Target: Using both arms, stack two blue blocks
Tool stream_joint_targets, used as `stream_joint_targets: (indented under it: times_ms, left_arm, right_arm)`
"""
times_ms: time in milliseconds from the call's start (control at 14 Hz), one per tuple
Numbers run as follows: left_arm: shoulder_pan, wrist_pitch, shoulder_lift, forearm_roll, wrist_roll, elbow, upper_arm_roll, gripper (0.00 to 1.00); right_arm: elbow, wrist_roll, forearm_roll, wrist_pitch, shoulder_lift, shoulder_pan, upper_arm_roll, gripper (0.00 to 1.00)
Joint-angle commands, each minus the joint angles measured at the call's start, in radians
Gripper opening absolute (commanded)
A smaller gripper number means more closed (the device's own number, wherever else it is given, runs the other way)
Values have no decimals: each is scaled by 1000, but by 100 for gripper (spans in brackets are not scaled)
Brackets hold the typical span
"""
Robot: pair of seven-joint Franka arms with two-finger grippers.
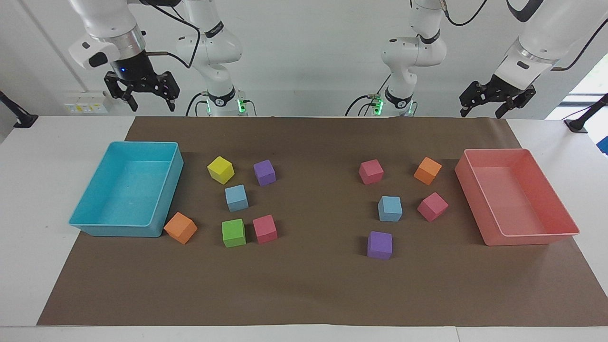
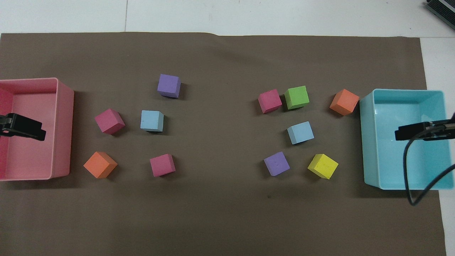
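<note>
Two light blue blocks lie apart on the brown mat. One (image 1: 236,197) (image 2: 300,132) sits among the cubes toward the right arm's end, between a yellow and a green cube. The other (image 1: 390,208) (image 2: 151,121) sits toward the left arm's end, beside a pink cube. My right gripper (image 1: 149,100) (image 2: 405,132) hangs open and empty, high over the cyan tray. My left gripper (image 1: 480,113) (image 2: 35,129) hangs open and empty, high over the pink tray. Neither gripper is close to a block.
A cyan tray (image 1: 114,231) stands at the right arm's end and a pink tray (image 1: 532,238) at the left arm's end. Yellow (image 1: 221,169), purple (image 1: 264,172), green (image 1: 233,232), pink (image 1: 265,229) and orange (image 1: 180,227) cubes surround one blue block. Pink (image 1: 371,171), orange (image 1: 427,170), pink (image 1: 432,206) and purple (image 1: 379,245) cubes surround the other.
</note>
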State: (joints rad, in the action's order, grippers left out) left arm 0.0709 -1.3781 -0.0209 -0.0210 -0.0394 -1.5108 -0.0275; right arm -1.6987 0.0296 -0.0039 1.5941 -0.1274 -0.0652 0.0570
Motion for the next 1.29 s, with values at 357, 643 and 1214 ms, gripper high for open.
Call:
stream_joint_targets:
  times_ms: [357,643,1214]
  left_arm:
    - [-17,18,-11,0,-4,0,9,100]
    - [-6,13,-10,0,-2,0,11,100]
    - [-14,-119,-1,-10,-8,-2,11,100]
  right_arm:
    - [-48,26,28,113,60,-62,0,100]
    - [-48,24,28,101,60,-73,1,100]
    - [-84,23,28,141,66,-102,0,100]
